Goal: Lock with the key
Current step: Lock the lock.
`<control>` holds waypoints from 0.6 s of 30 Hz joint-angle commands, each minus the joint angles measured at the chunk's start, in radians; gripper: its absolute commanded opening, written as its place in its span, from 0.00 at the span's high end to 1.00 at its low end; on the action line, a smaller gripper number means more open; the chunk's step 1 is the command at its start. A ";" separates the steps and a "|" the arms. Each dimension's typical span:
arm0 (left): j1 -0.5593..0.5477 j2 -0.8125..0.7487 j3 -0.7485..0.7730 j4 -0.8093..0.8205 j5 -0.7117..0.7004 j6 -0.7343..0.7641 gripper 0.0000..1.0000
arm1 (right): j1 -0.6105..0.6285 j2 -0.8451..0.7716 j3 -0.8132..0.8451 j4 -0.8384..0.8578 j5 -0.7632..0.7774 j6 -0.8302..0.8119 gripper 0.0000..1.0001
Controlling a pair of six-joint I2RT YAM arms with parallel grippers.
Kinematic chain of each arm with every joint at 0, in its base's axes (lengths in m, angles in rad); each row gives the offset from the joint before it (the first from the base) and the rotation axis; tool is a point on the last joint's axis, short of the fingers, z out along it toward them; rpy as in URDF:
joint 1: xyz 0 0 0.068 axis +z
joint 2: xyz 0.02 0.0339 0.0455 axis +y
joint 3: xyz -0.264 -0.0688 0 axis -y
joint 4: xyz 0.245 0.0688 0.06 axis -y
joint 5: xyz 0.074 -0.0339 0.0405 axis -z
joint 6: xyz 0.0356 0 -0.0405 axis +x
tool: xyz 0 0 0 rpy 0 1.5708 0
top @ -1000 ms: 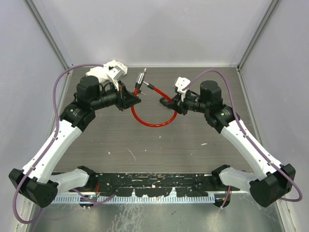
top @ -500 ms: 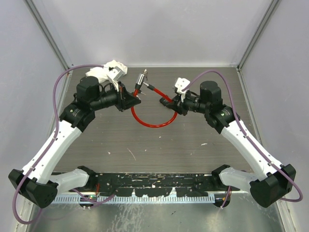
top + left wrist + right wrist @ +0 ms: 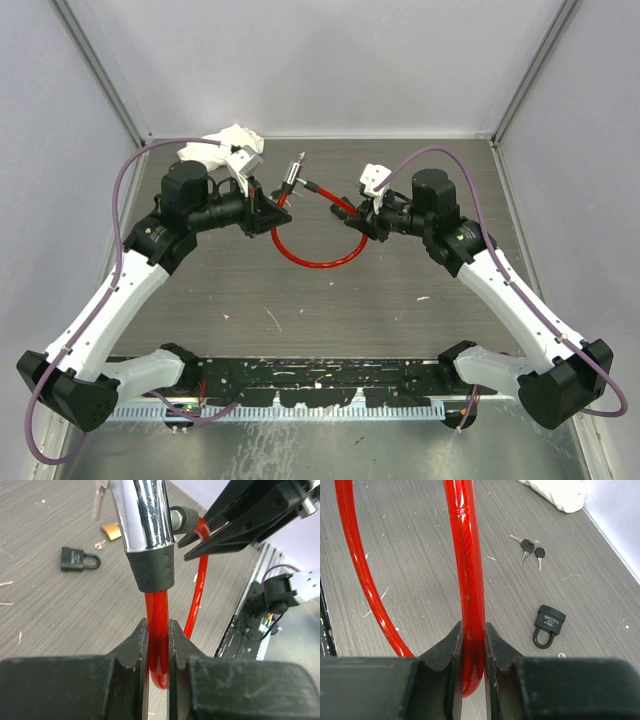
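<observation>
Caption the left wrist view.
Left claw clamps red cable below its chrome end; black padlock lies on the table.

Tabletop (image 3: 330,300): dark grey wood-grain laminate, scuffed, with scattered pale flecks. Enclosure walls (image 3: 350,60): plain light grey (matte, evenly lit). Metal posts (image 3: 104,68) rise at the far corners. Black rail (image 3: 240,378) runs along the near edge.

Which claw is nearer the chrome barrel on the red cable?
Left. The left claw grips the cable just below the barrel; the right claw grips it toward the other end, farther off.
</observation>
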 commanded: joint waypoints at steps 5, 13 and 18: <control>-0.112 0.036 0.098 -0.277 -0.285 0.290 1.00 | 0.007 -0.032 0.052 -0.056 -0.049 -0.052 0.99; -0.234 0.082 0.157 -0.395 -0.526 0.429 1.00 | 0.015 -0.033 0.007 -0.084 -0.105 -0.060 0.99; -0.254 0.114 0.192 -0.447 -0.575 0.471 1.00 | 0.016 -0.044 0.033 -0.170 -0.227 -0.095 0.99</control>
